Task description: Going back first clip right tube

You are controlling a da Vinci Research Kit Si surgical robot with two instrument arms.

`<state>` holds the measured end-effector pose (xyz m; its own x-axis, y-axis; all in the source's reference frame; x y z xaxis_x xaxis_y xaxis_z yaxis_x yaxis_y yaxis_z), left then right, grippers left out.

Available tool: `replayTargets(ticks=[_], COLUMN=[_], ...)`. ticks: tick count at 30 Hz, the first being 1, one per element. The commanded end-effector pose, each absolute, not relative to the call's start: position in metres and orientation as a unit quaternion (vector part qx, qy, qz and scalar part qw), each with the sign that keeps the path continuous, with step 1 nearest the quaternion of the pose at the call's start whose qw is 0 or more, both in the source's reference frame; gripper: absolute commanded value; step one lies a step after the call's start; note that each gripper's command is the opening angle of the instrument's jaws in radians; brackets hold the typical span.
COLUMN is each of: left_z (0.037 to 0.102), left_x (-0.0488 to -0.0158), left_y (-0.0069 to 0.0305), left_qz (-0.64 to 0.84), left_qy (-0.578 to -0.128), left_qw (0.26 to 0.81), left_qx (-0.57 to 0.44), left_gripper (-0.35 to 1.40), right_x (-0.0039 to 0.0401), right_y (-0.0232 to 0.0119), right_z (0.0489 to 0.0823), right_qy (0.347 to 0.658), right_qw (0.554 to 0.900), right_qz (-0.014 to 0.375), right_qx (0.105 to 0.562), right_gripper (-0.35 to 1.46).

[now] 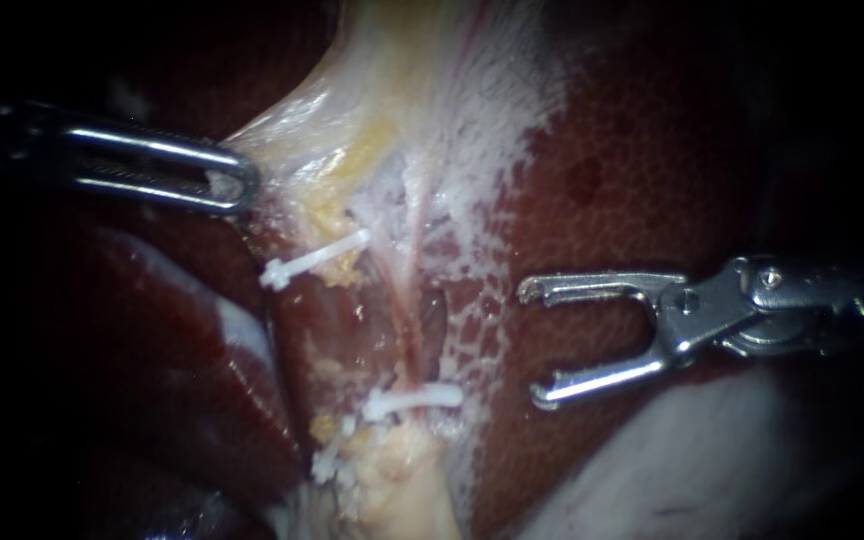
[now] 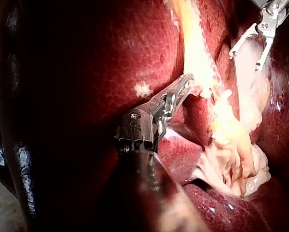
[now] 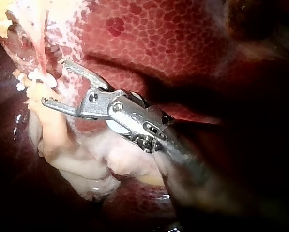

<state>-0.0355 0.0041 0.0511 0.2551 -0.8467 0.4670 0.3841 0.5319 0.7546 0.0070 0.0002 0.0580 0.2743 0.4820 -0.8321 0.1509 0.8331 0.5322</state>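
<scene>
Endoscope view, with both wrist views. Nearest the camera, the right instrument [image 1: 535, 344] enters from the right. Its two toothed jaws are spread wide and hold nothing. They lie over the mottled, white-flecked surface of the liver [image 1: 632, 170], beside the dissected field and clear of the tubes. The right wrist view shows the same instrument [image 3: 54, 82], its jaws parted, just short of a white clip [image 3: 40, 77].

Centre field: the right tube [image 1: 404, 290], a thin pink strand, runs down the exposed bed. The white clip [image 1: 414, 400] sits across its lower end, apart from the right instrument's jaws. Two further white clips lie on the left side of the field, an upper clip [image 1: 312, 258] and a lower clip [image 1: 330, 458]. The lower one lies at the edge of yellowish fatty tissue [image 1: 392, 470].

Farther back, the left instrument [image 1: 240, 185] enters from the left. Its jaws are pressed together on the edge of the pale tissue [image 1: 392, 90], which is drawn taut towards the upper field. The left wrist view shows this instrument [image 2: 189, 84] pinching the yellow-white tissue, with the open-jawed right instrument [image 2: 245, 59] beyond it. Dark red liver surrounds the field.
</scene>
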Motion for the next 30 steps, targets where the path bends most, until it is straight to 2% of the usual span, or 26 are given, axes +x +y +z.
replayTargets(ticks=[1,10,30], left_z=[0.0517,0.0554,0.0552], left_x=[-0.0358,-0.0393,-0.0394], left_y=[0.0039,0.0021,0.002], left_qz=[-0.41,-0.405,-0.404], left_qy=[-0.449,-0.437,-0.437], left_qw=[0.75,0.753,0.753], left_qx=[0.26,0.278,0.279], left_gripper=[-0.35,-0.35,-0.35], right_x=[0.0069,0.0064,0.0061], right_y=[0.0003,0.0006,0.0008], right_z=[0.058,0.0574,0.057], right_qy=[0.592,0.593,0.593], right_qw=[0.752,0.752,0.751], right_qz=[0.11,0.108,0.109], right_qx=[0.267,0.267,0.269], right_gripper=[0.6,0.6,0.6])
